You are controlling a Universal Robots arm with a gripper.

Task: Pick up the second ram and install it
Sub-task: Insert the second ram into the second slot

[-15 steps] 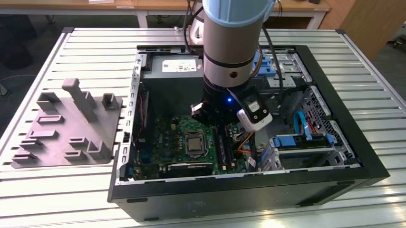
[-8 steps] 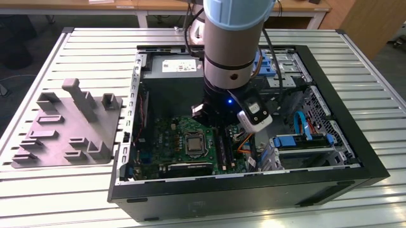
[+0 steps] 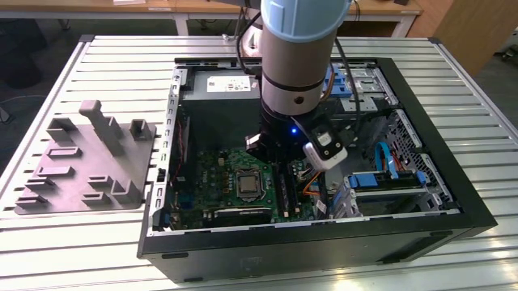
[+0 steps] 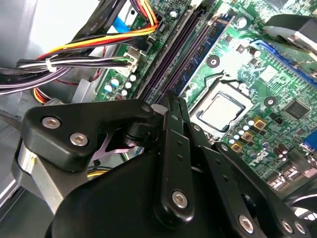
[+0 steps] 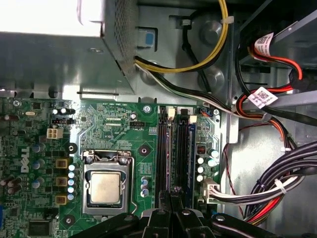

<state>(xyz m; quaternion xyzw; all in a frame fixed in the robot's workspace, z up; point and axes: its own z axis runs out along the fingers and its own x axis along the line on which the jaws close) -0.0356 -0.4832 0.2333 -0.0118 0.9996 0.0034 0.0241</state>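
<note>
Clenched, the hand (image 5: 172,194) has its two fingers (image 4: 174,144) drawn close together on a dark slim strip, the second ram (image 5: 181,153). The card stands edge-on along the memory slots (image 4: 171,59), and in both wrist views the slots run away from the fingertips. I cannot tell whether the card is seated in a slot or only held over it.

Just beside the slots, toward the exterior view's left, sits the CPU socket (image 5: 105,186) with its pale metal lid, on the green motherboard (image 3: 212,173). On the other side of the slots, bundles of cables (image 5: 280,181) in black, white, red and yellow run along the case wall.

The arm (image 3: 295,54) reaches down into the open computer case (image 3: 453,209), which lies on its side on the ribbed metal worktop (image 3: 97,248). A power supply (image 3: 220,86) fills the far end of the case, and blue-tabbed drive brackets (image 3: 380,180) sit at the exterior view's right. Well apart, on the worktop at the exterior view's left, lies a grey moulded plate (image 3: 85,167) with upright blocks.
</note>
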